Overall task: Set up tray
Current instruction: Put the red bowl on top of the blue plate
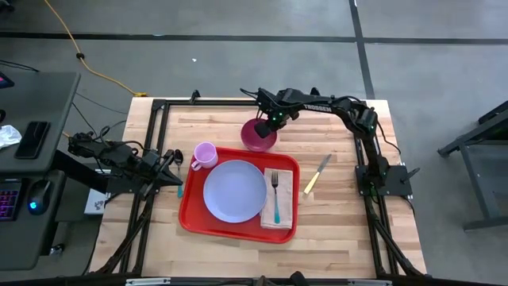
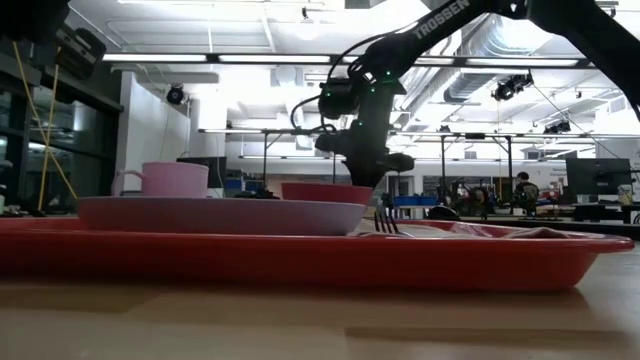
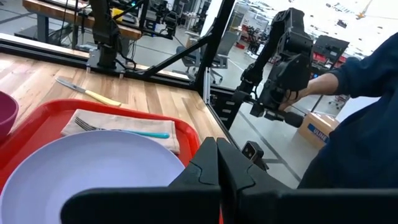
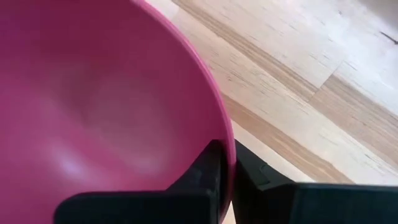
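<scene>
While one red tray (image 1: 238, 218) is lying in the middle of the table (image 1: 341, 230), it is carrying one lavender plate (image 1: 235, 191), one pink cup (image 1: 205, 155) and one napkin (image 1: 276, 220) with one fork (image 1: 275, 195) on it. One knife (image 1: 317, 174) is resting on the wood beside the tray. The right gripper (image 1: 271, 127) is pinching the rim of one magenta bowl (image 1: 258, 137) behind the tray. The left gripper (image 1: 176, 171) is sitting closed and empty at the tray's left edge.

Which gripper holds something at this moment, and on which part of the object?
The right gripper is shut on the rim of the magenta bowl. The left gripper is shut and holds nothing.
</scene>
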